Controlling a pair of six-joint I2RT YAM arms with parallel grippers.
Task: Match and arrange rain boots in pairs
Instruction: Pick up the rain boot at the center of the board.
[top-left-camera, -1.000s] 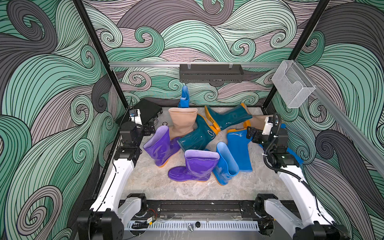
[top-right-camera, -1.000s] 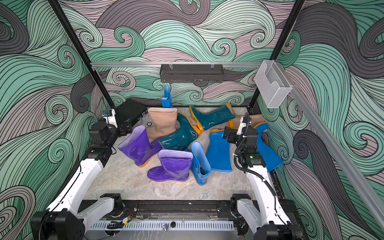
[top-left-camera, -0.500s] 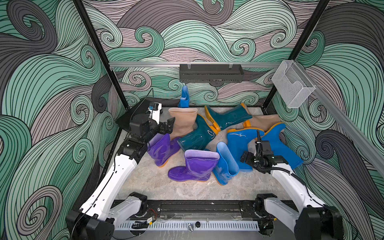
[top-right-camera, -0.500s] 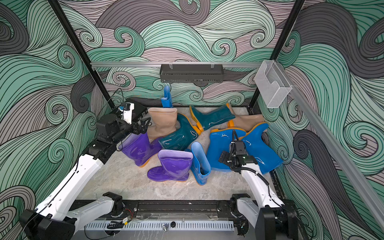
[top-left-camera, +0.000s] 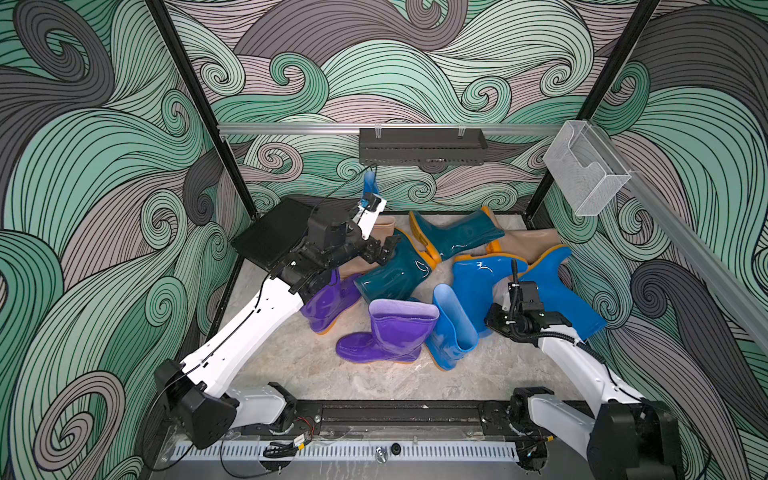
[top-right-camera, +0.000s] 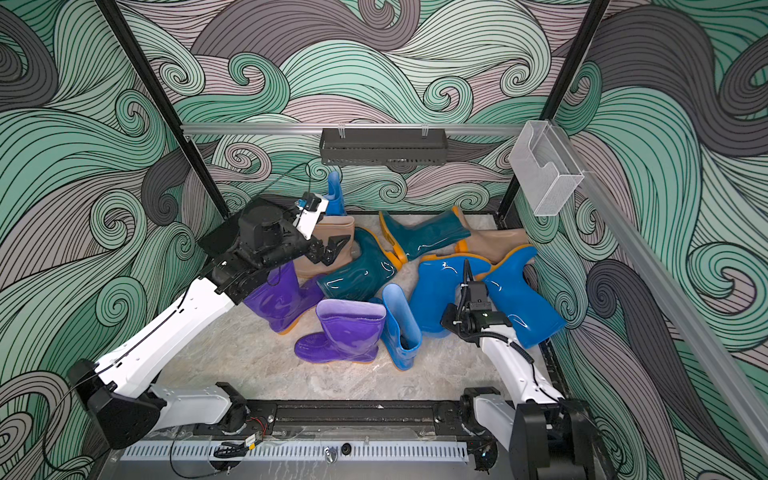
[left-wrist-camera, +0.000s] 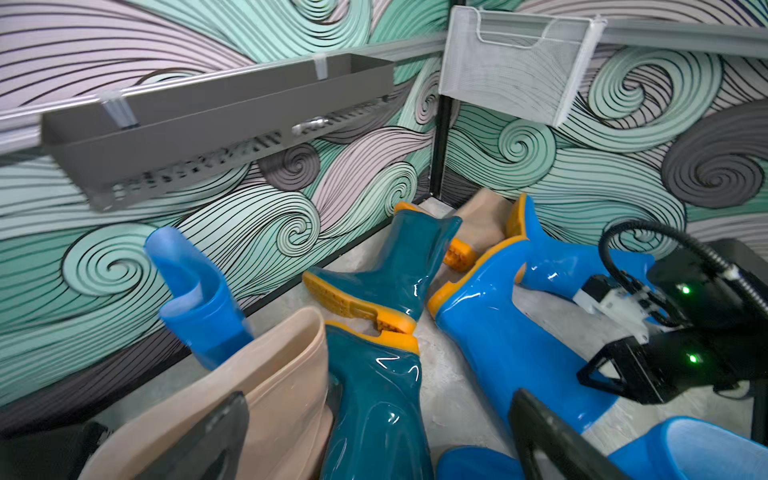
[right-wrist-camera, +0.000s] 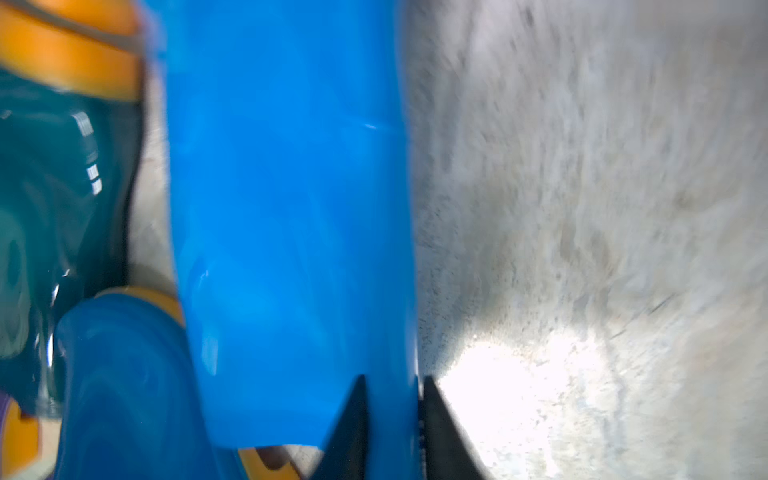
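Your right gripper is pinched narrow on only the thin shaft edge of the glossy bright blue rubber boot, which lies on its side on the grey stone-look table, right of centre. On a lift that slick wall could slide out or fold, and the swinging boot could topple the upright blue boot just beside it. Your left gripper hangs wide open and empty over the upright beige rubber boot and the dark teal boot touching it, so a careless descent could straddle both walls and drag a mismatched pair.
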